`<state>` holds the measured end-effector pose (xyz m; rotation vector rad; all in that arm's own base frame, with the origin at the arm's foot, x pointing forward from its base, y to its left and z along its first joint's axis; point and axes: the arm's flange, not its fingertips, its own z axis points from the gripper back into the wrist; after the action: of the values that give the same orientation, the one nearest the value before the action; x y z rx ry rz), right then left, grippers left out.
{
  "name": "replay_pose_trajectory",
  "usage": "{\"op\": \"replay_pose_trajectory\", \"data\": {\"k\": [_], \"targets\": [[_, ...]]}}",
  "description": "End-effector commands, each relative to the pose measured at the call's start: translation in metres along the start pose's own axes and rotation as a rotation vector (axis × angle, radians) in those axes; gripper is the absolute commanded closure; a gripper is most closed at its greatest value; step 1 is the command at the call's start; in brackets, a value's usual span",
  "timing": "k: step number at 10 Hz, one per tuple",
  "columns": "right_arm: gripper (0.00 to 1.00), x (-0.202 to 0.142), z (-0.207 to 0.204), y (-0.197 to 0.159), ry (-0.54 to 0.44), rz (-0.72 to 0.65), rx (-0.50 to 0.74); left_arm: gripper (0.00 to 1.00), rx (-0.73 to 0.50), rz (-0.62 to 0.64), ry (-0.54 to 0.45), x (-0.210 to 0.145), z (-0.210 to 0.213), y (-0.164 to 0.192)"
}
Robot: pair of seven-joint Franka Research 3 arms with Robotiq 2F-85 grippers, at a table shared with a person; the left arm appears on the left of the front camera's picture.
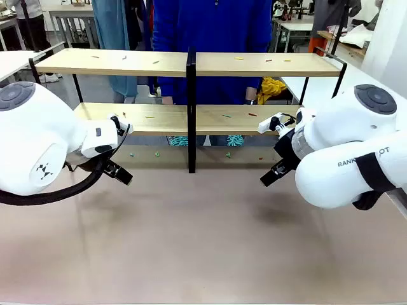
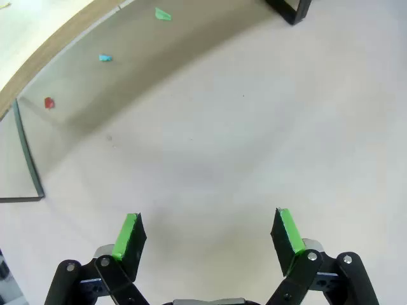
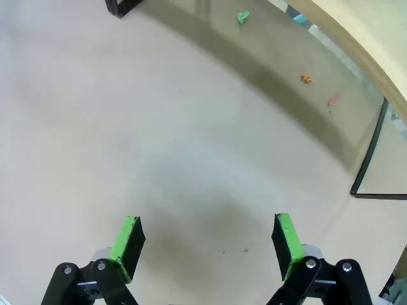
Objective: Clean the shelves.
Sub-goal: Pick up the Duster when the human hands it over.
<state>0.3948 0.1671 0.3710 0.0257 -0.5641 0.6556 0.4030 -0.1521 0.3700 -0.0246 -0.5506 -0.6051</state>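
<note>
Shelves: the shelves (image 1: 127, 62), a wide two-tier rack of long pale wood boards on a thin black metal frame, stand along the far side of the smooth beige tabletop (image 1: 203, 248). A black central post (image 1: 191, 108) splits them, and a person in a blue top (image 1: 210, 25) stands just behind.

Litter: small coloured scraps (image 1: 238, 59) dot both boards. More lie on the tabletop under the lower board, among them a green scrap (image 2: 163, 13) and an orange scrap (image 3: 306, 79).

Left gripper: the left gripper (image 1: 119, 173) (image 2: 210, 229) hangs low over bare tabletop near the rack's left half, its jaws spread wide with nothing between the green pads.

Right gripper: the right gripper (image 1: 270, 175) (image 3: 206, 232) mirrors it near the right half, its jaws equally wide apart and holding nothing.

Step in hand: probably the approach, as no scrap looks to have been collected.

Doing it well: each arm should probably work its own half, so that neither crosses the post. The lower board sits close under the upper one, so a flat, shallow entry looks safer than coming down from above. The scraps are tiny and lie flat. The pads should straddle one scrap, touch the wood lightly and then close, because pressing hard could shove the light rack toward the person.

Materials: the boards look matte, flat and square-edged. The frame is slim, dark and rigid. The scraps look thin, crumpled and light, so they are likely to skid or flutter if nudged.
</note>
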Motion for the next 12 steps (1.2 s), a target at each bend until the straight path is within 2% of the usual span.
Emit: {"op": "replay_pose_trajectory", "data": {"k": [1,12], "targets": [[0.0,0.0,0.0,0.0,0.0,0.0,0.0,0.0,0.0,0.0,0.0,0.0,0.0001,0.0],[0.0,0.0,0.0,0.0,0.0,0.0,0.0,0.0,0.0,0.0,0.0,0.0,0.0001,0.0]]}}
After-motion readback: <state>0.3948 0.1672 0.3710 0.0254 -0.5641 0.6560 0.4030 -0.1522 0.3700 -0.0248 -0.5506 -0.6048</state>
